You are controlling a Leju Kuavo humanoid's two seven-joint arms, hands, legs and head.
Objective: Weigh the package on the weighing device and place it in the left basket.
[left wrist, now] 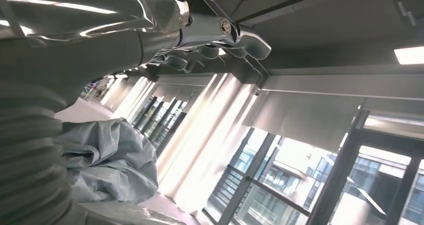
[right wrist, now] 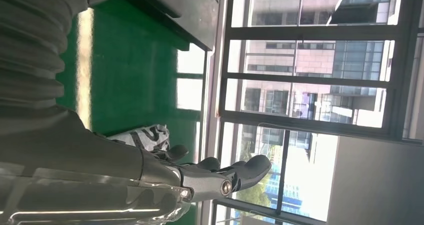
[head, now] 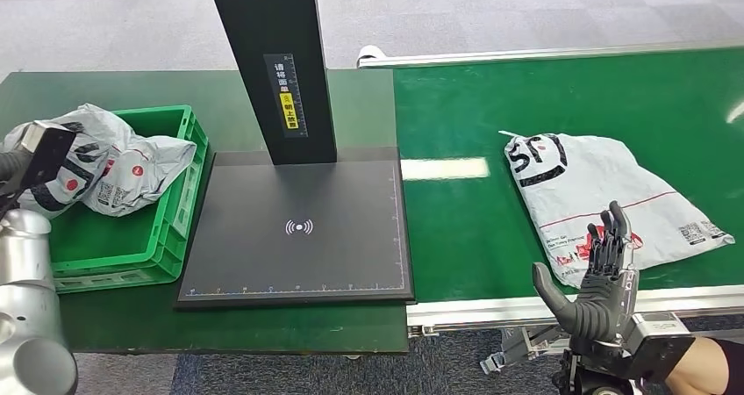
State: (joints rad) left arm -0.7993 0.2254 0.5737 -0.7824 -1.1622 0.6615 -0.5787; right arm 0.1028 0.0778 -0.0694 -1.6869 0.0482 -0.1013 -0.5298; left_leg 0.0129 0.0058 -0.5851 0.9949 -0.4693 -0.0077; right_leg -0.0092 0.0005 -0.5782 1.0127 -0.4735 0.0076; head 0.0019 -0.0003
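Note:
A grey courier package [head: 118, 162] lies crumpled in the green basket [head: 132, 254] at the left, spilling over its far left rim. My left hand [head: 39, 158] is at that package's left end; in the left wrist view its fingers [left wrist: 220, 35] reach out straight, off the grey package [left wrist: 110, 160]. A second grey package [head: 605, 197] lies flat on the green conveyor belt at the right. My right hand [head: 601, 281] stands open, fingers up, at the belt's near edge, just short of this package [right wrist: 145, 135]. The black weighing platform [head: 298, 228] is bare.
The scale's black post [head: 272, 61] rises from the platform's far edge. The green conveyor belt [head: 491, 237] runs along the right, with a metal rail [head: 491, 312] on its near edge. A dark green table [head: 105, 320] carries the basket and the scale.

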